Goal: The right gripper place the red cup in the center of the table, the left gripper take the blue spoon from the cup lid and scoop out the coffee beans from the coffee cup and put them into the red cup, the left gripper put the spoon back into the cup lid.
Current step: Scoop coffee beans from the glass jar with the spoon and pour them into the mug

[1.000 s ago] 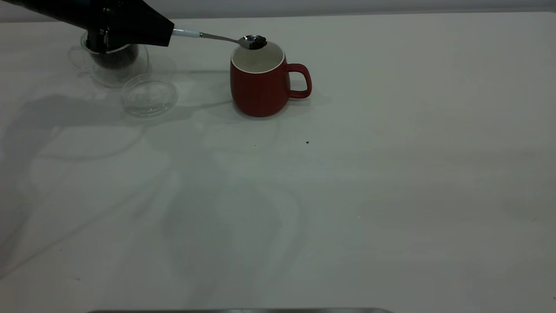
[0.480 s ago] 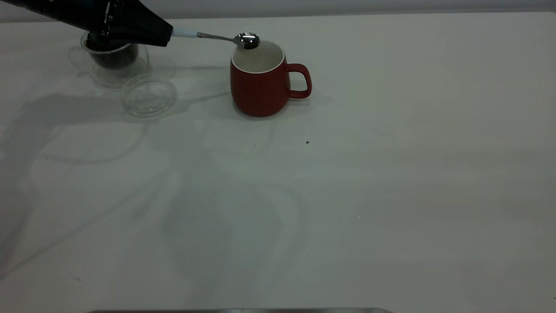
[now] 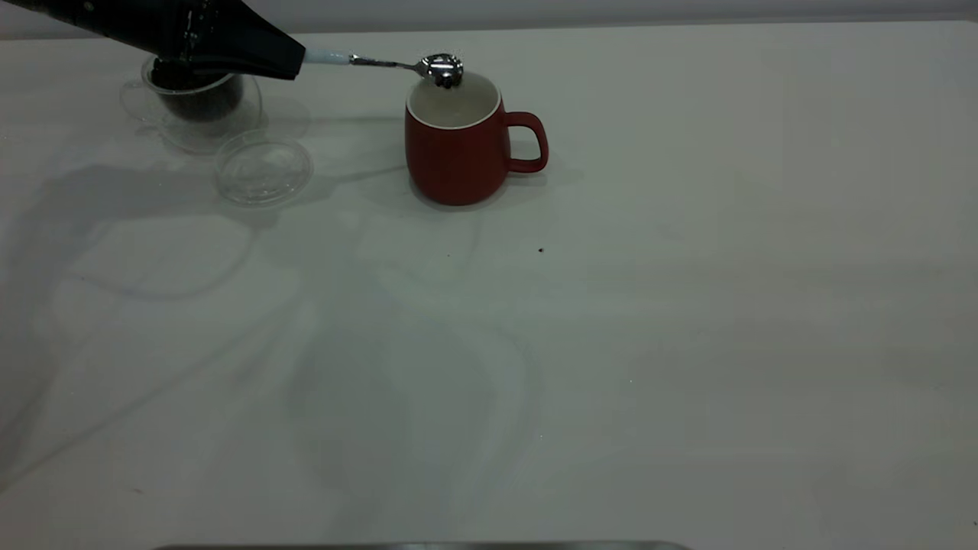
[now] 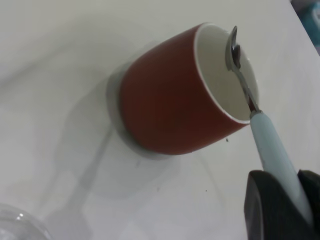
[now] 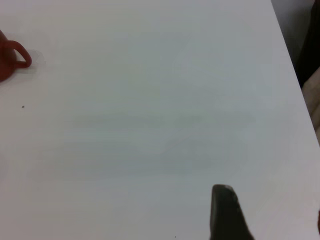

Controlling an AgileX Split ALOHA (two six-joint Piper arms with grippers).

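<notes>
Left gripper point(image 3: 294, 65) clamped on blue spoon point(image 3: 397, 65), tipped over red cup point(image 3: 457, 145); scoop apparently not yet empty; return to cup lid point(image 3: 263, 169) pending.

On my exterior feed a tiny dark reddish speck point(image 3: 541, 250) lies on the white tabletop point(image 3: 688, 344), out in the open. A fainter dark fleck point(image 3: 448, 255) lies near it, not touching. A flat grey band of wall point(image 3: 611, 9) runs behind the far edge, and a narrow dark grey strip point(image 3: 420, 546) shows along the near edge. Soft curved grey shadows point(image 3: 153, 229) spread over the left half.

My left wrist feed shows a blurred teal-blue object point(image 4: 311, 12) past the tabletop's edge; I cannot tell what it is. My right wrist feed shows a dark shape point(image 5: 309, 45) and a beige shape point(image 5: 315, 107) beyond the edge, and one dark speck point(image 5: 22, 106) on the surface.
</notes>
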